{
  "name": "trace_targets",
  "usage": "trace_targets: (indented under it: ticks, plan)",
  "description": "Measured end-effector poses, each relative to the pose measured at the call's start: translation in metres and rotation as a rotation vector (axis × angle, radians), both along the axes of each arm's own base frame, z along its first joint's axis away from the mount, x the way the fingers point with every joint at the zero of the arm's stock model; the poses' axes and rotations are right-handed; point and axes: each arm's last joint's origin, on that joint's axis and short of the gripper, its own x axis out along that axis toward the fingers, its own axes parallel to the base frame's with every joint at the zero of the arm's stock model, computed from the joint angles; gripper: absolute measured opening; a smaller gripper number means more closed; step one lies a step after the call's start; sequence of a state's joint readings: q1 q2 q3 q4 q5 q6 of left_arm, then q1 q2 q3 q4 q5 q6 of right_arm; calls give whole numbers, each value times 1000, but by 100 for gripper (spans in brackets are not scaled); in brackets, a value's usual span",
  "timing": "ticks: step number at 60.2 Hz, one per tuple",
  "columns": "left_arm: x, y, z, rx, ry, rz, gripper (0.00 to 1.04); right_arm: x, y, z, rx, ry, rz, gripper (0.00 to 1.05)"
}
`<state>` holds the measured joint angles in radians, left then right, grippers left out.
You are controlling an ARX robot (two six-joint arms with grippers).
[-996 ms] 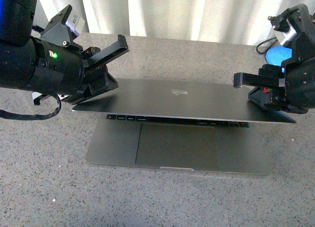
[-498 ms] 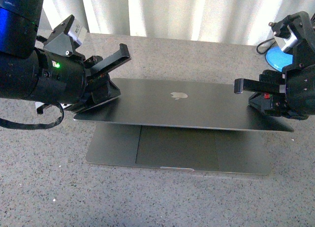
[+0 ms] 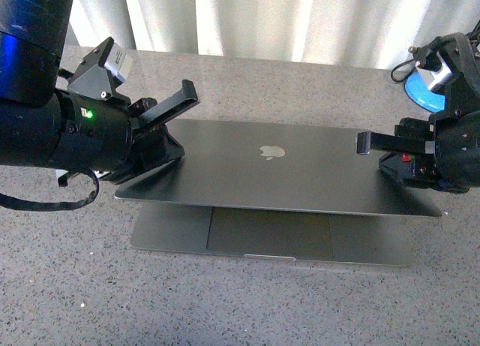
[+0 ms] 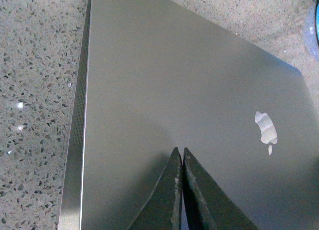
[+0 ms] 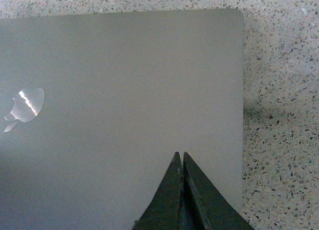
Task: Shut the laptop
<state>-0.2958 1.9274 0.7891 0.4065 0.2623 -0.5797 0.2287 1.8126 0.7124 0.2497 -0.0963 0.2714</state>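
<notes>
Under laptop [image 3: 300,173], speckled tabletop [image 3: 75,286]; curtain [image 3: 300,19] behind.

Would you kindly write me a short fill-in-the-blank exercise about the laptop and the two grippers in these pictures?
1. The slim space-grey metal laptop is partly open; below the front edge of its lid the large dark ___ shows.
2. The shiny logo on the lid is shaped like an ___.
3. The left gripper and the right gripper both rest on the lid, so ___ grippers touch it.
4. The round object at the far right of the speckled grey table is coloured ___.

Missing words: trackpad; apple; two; blue.
</notes>
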Motion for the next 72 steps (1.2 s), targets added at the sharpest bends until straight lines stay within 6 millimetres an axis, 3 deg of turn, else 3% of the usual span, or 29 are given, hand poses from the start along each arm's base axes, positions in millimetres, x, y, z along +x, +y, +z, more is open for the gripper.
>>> trace_targets:
  ticks: [72]
  plan:
    - [-10,-5,-18,-5,44,-7,4,-10,-2,-19,18,39,-8,1]
